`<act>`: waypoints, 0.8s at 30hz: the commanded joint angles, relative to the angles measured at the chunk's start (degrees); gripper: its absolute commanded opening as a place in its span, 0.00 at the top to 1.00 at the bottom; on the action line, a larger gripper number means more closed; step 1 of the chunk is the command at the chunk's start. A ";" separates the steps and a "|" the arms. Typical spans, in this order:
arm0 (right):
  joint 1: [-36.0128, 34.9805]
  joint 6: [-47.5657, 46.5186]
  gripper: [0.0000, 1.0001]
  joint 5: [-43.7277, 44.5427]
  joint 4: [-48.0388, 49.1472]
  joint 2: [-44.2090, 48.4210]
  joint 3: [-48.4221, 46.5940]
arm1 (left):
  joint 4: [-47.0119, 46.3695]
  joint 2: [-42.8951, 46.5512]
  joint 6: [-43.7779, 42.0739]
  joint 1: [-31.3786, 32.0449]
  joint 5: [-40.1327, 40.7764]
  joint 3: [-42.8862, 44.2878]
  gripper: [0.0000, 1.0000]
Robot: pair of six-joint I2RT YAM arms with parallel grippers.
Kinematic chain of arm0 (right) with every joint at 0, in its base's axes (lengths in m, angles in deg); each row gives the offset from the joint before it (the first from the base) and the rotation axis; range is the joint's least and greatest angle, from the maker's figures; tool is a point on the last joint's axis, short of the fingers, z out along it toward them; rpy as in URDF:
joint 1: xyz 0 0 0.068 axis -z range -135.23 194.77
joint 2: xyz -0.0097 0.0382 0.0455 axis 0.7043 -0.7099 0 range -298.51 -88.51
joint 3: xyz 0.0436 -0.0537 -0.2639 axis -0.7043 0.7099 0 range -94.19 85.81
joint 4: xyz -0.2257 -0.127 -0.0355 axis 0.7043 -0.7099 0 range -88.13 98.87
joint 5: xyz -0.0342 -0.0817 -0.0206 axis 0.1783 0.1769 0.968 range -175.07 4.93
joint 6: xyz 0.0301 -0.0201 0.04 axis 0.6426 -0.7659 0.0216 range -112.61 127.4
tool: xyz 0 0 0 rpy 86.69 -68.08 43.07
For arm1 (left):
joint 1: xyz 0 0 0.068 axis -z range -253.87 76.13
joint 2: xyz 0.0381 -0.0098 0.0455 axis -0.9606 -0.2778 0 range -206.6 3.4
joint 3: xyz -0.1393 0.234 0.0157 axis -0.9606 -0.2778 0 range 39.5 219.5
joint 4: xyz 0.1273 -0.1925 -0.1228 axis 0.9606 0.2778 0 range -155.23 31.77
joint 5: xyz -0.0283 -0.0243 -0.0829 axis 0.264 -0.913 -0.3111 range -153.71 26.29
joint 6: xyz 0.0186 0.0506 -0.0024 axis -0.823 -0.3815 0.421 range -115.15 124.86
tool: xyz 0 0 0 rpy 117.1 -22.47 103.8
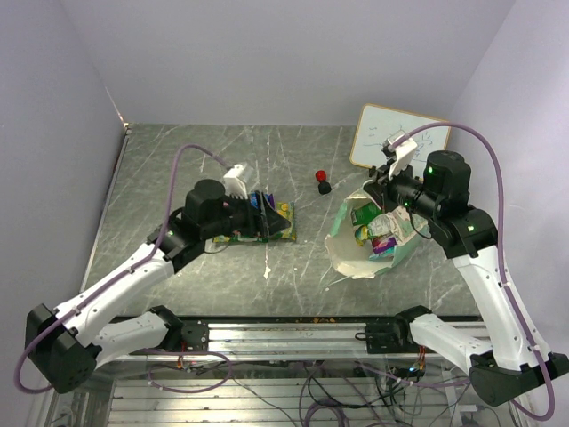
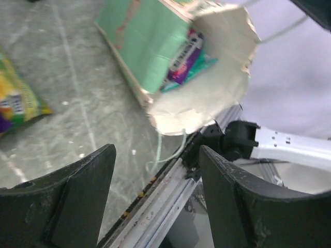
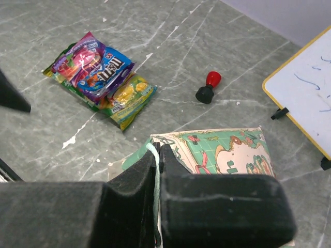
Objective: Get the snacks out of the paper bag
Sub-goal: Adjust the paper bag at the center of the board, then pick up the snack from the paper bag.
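The mint-green and white paper bag (image 1: 348,255) lies on its side right of centre, its mouth toward the table's near edge. Packets (image 1: 380,235), purple and teal among them, show inside it, also in the left wrist view (image 2: 184,58). My right gripper (image 3: 159,150) is shut on the bag's rim and pale cord handle (image 3: 152,155), and is at the bag's top (image 1: 380,189). Three or so snacks (image 1: 276,227) lie piled on the table at left centre (image 3: 98,75). My left gripper (image 1: 264,216) hovers over that pile, open and empty (image 2: 156,151).
A small red-and-black knob (image 1: 323,181) stands between pile and bag (image 3: 208,87). A white board with writing (image 1: 400,138) leans at the back right (image 3: 305,98). The table's front rail (image 2: 170,196) and the right arm's base (image 2: 243,139) lie just past the bag's mouth.
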 commanded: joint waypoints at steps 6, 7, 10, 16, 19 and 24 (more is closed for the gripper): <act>0.02 2.88 1.00 6.55 -5.43 -2.34 -7.41 | -13.39 -11.68 -3.22 17.21 9.33 4.70 0.32; 0.00 2.67 1.00 7.59 -6.02 -2.57 -8.41 | -13.75 -13.06 -3.79 18.14 9.42 5.57 0.33; 0.04 2.03 1.00 10.34 -7.06 -2.66 -9.93 | -14.54 -16.69 -6.16 20.36 10.12 8.05 0.35; 0.06 1.86 1.00 10.40 -7.40 -2.14 -10.02 | -21.37 -21.16 -10.77 22.87 14.93 8.77 0.44; 0.06 2.06 1.00 9.83 -7.04 -1.91 -9.76 | -22.22 -25.37 -12.56 22.87 15.19 11.70 0.51; 0.01 3.01 1.00 8.96 -6.24 -2.21 -9.16 | -24.05 -32.48 -12.18 22.96 14.97 16.33 0.62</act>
